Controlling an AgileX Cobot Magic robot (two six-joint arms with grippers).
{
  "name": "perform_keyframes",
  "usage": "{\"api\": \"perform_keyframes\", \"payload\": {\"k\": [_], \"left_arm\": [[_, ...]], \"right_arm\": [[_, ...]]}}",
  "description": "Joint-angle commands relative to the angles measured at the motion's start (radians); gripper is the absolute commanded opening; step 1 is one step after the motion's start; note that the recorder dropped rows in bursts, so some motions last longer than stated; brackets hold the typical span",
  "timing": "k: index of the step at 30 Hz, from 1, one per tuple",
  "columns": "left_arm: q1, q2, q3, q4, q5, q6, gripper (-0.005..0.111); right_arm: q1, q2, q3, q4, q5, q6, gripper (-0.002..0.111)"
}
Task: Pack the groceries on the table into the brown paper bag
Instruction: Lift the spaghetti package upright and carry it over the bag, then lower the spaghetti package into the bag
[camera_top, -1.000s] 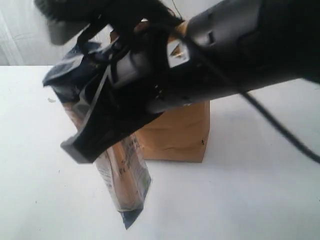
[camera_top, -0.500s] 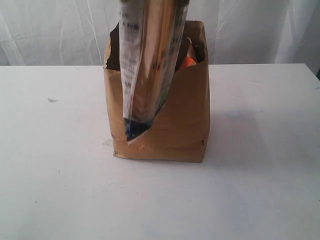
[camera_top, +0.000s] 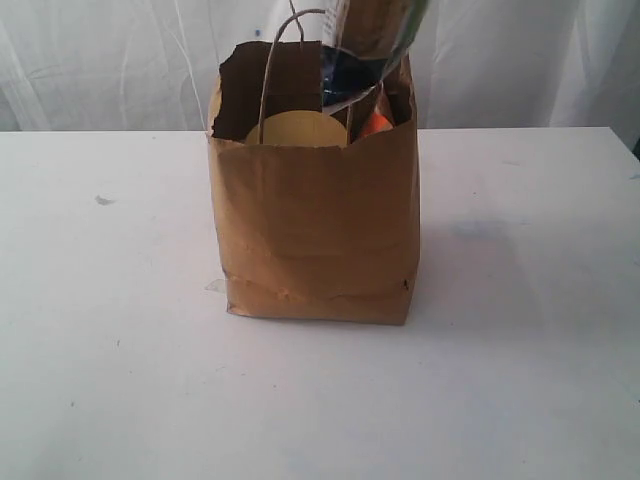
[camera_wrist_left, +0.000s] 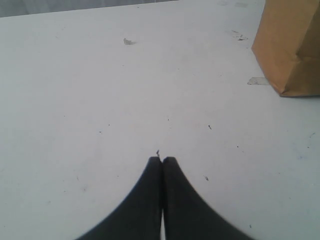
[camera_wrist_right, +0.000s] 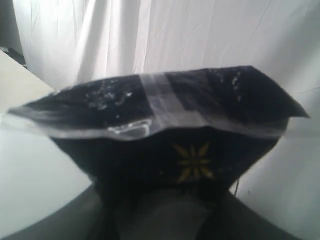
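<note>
The brown paper bag (camera_top: 315, 225) stands upright mid-table (camera_top: 520, 380), its handle sticking up. A tan round lid (camera_top: 295, 130) and something orange (camera_top: 376, 124) show inside its rim. The blue spaghetti packet (camera_top: 365, 45) hangs above the bag's right side, its lower end at rim height and its top cut off by the picture's edge. In the right wrist view my right gripper (camera_wrist_right: 167, 197) is shut on that dark packet (camera_wrist_right: 165, 115). My left gripper (camera_wrist_left: 161, 160) is shut and empty, low over the bare table (camera_wrist_left: 100, 100), left of the bag's corner (camera_wrist_left: 292, 45).
A small scrap (camera_top: 103, 200) lies on the table to the left, also in the left wrist view as the scrap (camera_wrist_left: 129, 41). A bit of tape (camera_wrist_left: 257, 80) sits at the bag's base. White curtain (camera_top: 100, 60) hangs behind.
The right arm, which filled the exterior view a second ago, has lifted out of it. The packet has swung from in front of the bag up over its rim.
</note>
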Motion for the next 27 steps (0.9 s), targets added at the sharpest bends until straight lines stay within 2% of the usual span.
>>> {"api": "perform_keyframes", "payload": {"k": [1,3,9,15,21,27], "left_arm": [[0.002,-0.004,0.004,0.002,0.0,-0.001,0.0],[0.002,-0.004,0.004,0.002,0.0,-0.001,0.0],[0.002,-0.004,0.004,0.002,0.0,-0.001,0.0],[0.002,-0.004,0.004,0.002,0.0,-0.001,0.0],[0.002,-0.004,0.004,0.002,0.0,-0.001,0.0],[0.002,-0.004,0.004,0.002,0.0,-0.001,0.0]], "right_arm": [[-0.011,-0.004,-0.028,-0.173,-0.035,0.041,0.0],[-0.011,0.017,-0.028,-0.271,-0.01,0.068,0.0],[-0.011,0.088,-0.032,-0.369,-0.032,0.064,0.0],[-0.022,0.165,-0.078,-0.386,-0.096,0.029,0.0],[-0.061,0.235,-0.137,-0.358,-0.105,0.023,0.0],[-0.061,0.291,-0.158,-0.158,-0.117,-0.224,0.0]]}}
